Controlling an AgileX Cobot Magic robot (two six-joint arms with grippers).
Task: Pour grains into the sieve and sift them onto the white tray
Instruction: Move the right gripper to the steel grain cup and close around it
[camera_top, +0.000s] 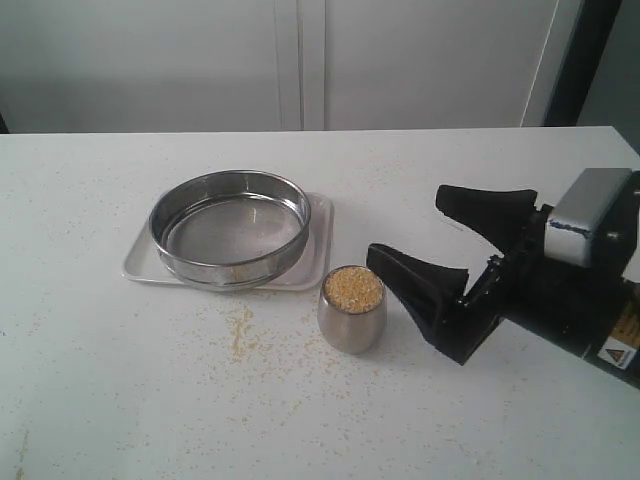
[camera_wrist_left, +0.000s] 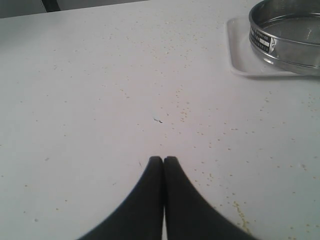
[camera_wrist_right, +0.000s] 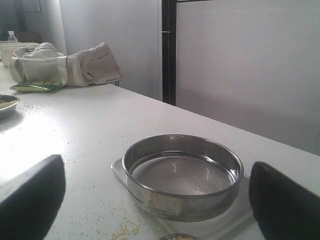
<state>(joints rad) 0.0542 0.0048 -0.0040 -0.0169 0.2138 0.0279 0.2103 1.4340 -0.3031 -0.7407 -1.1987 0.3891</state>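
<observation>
The steel sieve (camera_top: 230, 225) stands on the white tray (camera_top: 319, 245), its mesh bare. Just in front of the tray's right corner is a small steel cup (camera_top: 352, 320) filled with yellow grains (camera_top: 352, 288). My right gripper (camera_top: 410, 228) is open just right of the cup, with nothing between its fingers. The right wrist view looks between those fingers (camera_wrist_right: 30, 200) at the sieve (camera_wrist_right: 182, 175) on the tray (camera_wrist_right: 235, 222), with the cup's rim (camera_wrist_right: 177, 237) at the frame edge. My left gripper (camera_wrist_left: 163, 160) is shut and empty over bare table. Sieve (camera_wrist_left: 287, 40) and tray (camera_wrist_left: 240, 57) lie beyond it.
Spilled grains (camera_top: 240, 335) are scattered on the white table in front of the tray. Far along the table lie a cloth bag (camera_wrist_right: 70, 65) and a bowl (camera_wrist_right: 6, 105). A wall runs behind the table's far edge.
</observation>
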